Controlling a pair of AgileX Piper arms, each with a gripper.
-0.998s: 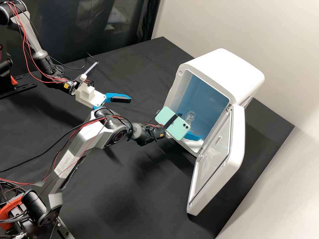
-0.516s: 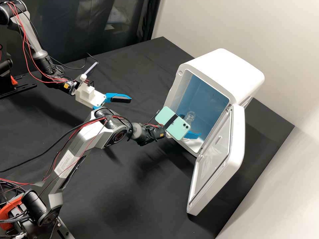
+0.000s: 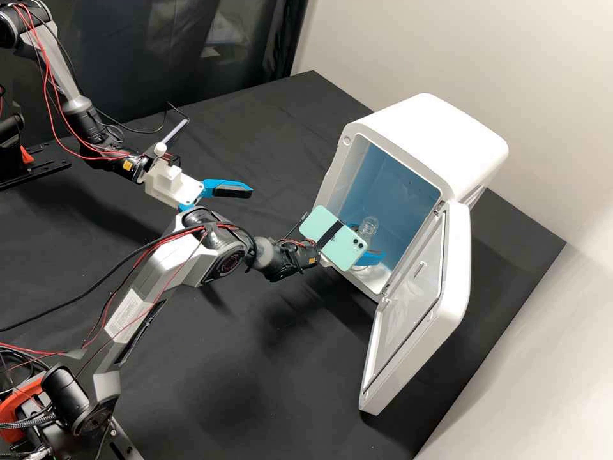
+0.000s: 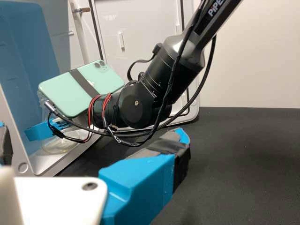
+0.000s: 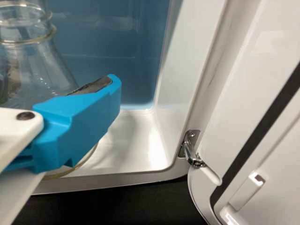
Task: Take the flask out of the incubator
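Note:
A clear glass flask (image 3: 368, 225) stands on the floor of the white incubator (image 3: 440, 140), inside its blue chamber. The foreground arm is the right one, and its gripper (image 3: 369, 257) reaches in through the opening and is shut on the flask's lower body. In the right wrist view a blue finger (image 5: 79, 115) presses its pad against the flask (image 5: 33, 61); the other finger is hidden. A mint phone (image 3: 332, 237) on that wrist covers most of the flask. The left gripper (image 3: 214, 196) hangs open and empty over the bench, well to the left of the incubator.
The incubator door (image 3: 421, 306) hangs wide open on the right, hinged by a metal latch (image 5: 192, 152), close to the right gripper. The bench edge and a wall lie just behind the incubator. Cables trail along both arms. Black bench (image 3: 268, 358) stretches in front.
The flask's neck and the right gripper's blue finger have barely moved inside the chamber. The left arm has not moved.

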